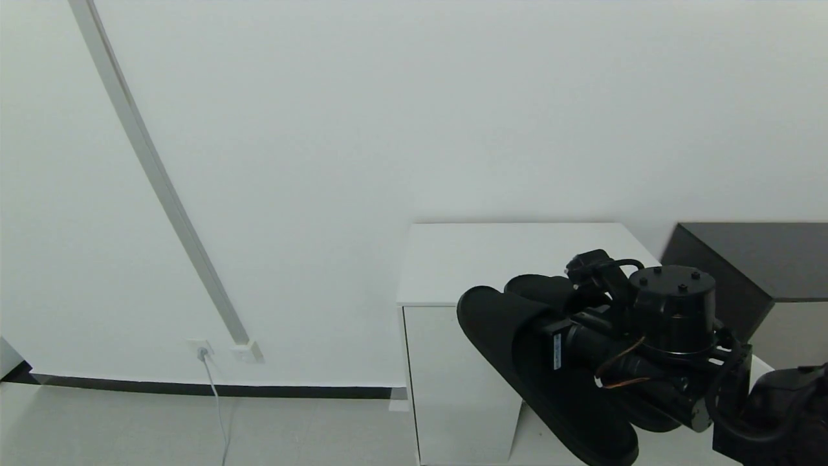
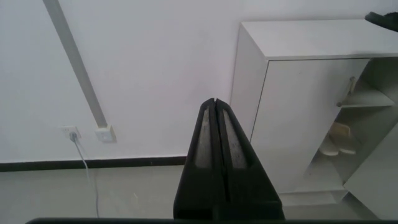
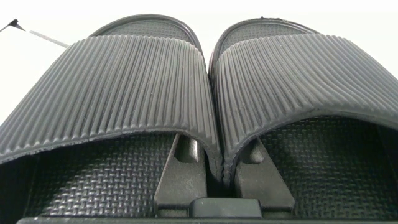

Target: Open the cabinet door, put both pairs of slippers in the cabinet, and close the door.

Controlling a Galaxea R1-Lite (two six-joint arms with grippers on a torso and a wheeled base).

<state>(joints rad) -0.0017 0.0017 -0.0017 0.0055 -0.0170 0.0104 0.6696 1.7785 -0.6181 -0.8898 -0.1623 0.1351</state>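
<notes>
A pair of black ribbed slippers (image 1: 517, 343) hangs side by side in the air in front of the white cabinet (image 1: 466, 375). My right gripper (image 1: 569, 340) is shut on them; its fingers (image 3: 180, 180) reach under the straps and pinch the slippers' (image 3: 124, 81) inner sides together. In the left wrist view the cabinet (image 2: 298, 93) stands with its door (image 2: 379, 177) swung open. A light beige pair of slippers (image 2: 339, 138) lies on a lower shelf inside. My left gripper (image 2: 215, 106) is shut and holds nothing, off to the cabinet's left.
A dark grey unit (image 1: 744, 259) stands to the right of the cabinet. A slanted cable duct (image 1: 155, 175) runs down the white wall to a socket (image 1: 204, 353) with a cord. Bare floor lies left of the cabinet.
</notes>
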